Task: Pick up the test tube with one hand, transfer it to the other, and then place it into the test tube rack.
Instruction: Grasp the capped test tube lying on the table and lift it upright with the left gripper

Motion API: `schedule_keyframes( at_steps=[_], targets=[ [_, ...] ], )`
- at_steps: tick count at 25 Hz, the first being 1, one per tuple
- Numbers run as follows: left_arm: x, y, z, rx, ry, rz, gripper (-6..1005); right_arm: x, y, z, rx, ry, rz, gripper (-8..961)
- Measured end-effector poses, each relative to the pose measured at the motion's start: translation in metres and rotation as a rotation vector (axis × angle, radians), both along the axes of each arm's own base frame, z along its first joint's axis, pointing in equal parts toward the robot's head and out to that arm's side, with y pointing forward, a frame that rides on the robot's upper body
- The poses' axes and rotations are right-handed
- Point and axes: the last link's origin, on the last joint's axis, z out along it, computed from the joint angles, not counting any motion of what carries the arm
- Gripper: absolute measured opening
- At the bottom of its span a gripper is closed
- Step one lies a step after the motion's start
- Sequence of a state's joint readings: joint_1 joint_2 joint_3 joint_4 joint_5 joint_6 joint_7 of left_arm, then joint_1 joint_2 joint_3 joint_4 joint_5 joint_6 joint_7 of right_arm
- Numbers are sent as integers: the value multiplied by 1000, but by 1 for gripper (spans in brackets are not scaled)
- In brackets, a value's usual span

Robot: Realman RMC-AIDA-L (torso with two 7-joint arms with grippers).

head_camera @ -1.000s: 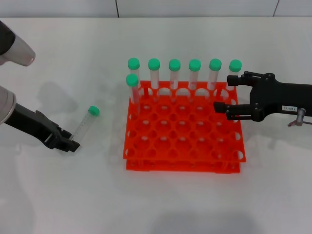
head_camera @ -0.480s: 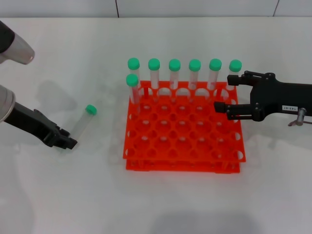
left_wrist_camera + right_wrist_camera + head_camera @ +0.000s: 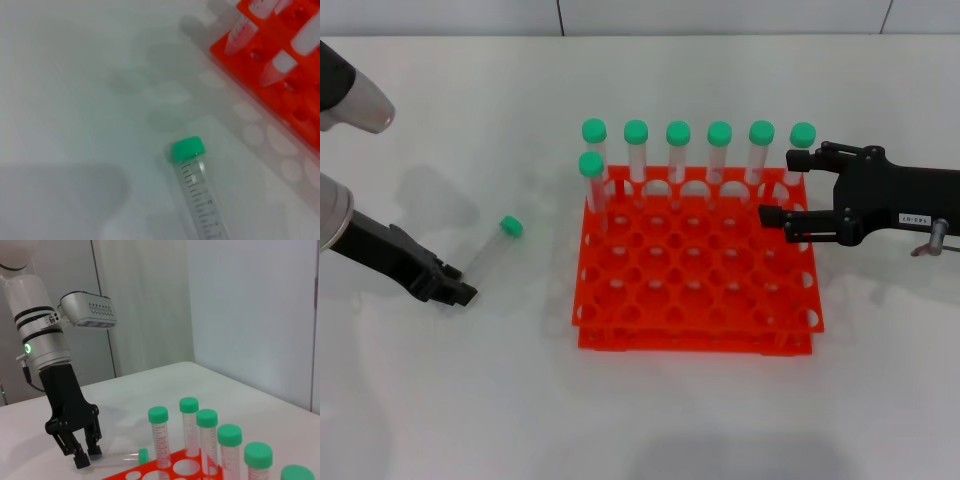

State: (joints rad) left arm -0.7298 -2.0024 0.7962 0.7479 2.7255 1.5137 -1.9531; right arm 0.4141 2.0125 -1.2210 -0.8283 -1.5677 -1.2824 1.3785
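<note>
The left gripper (image 3: 458, 293) is closing narrowly around the base of the lying test tube (image 3: 488, 254). Light, rigid and slick, it is probably best pinched mid-barrel. The right gripper (image 3: 782, 190) is hovering wide open over the test tube rack (image 3: 698, 336).

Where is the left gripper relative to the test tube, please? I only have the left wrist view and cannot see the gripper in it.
Observer: In the head view, the left gripper sits at the clear bottom end of the test tube, opposite its green cap. The tube lies on the table.
Operator: Thank you. And where is the right gripper?
Observer: The right gripper is open, at the far right corner of the test tube rack.
Operator: How full is the rack?
Observer: Seven capped tubes stand in it: six along the far row, and one in the second row at its left end.
</note>
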Motion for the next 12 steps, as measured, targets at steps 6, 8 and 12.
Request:
schedule_keyframes(
  at_steps=[6, 8, 12],
  targets=[
    [0, 0, 0, 4, 5, 7, 312, 0, 0, 0, 3, -1, 3, 859],
    [0, 1, 0, 5, 4, 10, 298, 0, 0, 1, 5, -2, 5, 859],
    [0, 1, 1, 8, 1, 9, 275, 1, 1, 2, 12, 0, 5, 859]
  ],
)
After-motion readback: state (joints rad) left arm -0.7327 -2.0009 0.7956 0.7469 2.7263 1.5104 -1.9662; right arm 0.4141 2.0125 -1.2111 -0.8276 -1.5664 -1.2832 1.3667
